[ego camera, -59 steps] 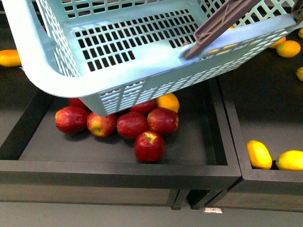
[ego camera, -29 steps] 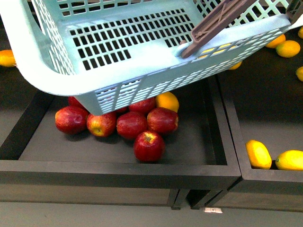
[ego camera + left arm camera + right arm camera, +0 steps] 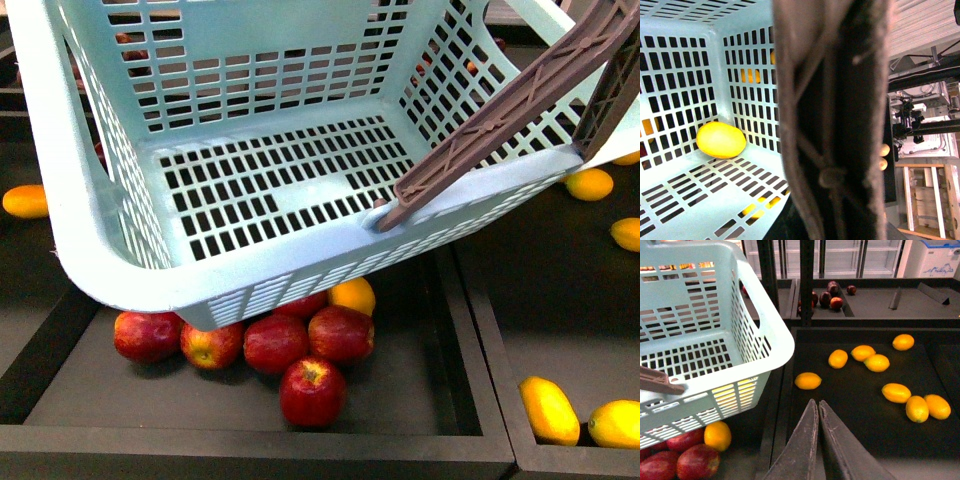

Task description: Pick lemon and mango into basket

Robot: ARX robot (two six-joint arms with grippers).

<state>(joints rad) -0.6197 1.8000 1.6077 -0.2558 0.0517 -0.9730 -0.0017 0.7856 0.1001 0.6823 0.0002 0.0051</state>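
Note:
The pale aqua basket [image 3: 250, 285] hangs tilted above the apple tray and fills the front view. My left gripper is shut on its brown handle [image 3: 500, 110]. That handle [image 3: 832, 125] fills the left wrist view and hides the jaws. A yellow oval fruit [image 3: 721, 140] lies in a corner inside the basket; whether it is a lemon or a mango I cannot tell. It does not show in the front view. My right gripper [image 3: 817, 405] is shut and empty, low over the black tray [image 3: 860, 440]. A lemon [image 3: 808, 381] lies just beyond its tips. A mango [image 3: 25, 201] lies far left.
Several red apples [image 3: 312, 392] and an orange-yellow fruit [image 3: 352, 296] lie in the tray under the basket. Several more lemons [image 3: 896, 392] are scattered in the right tray, two near its front edge [image 3: 548, 410]. A black divider [image 3: 480, 340] separates the trays. Dark fruit [image 3: 832, 295] sits on a far shelf.
In the front view the basket has swung lower and nearer and shows more of its inside. Its handle now sits lower at the right. The apples sit lower in the picture.

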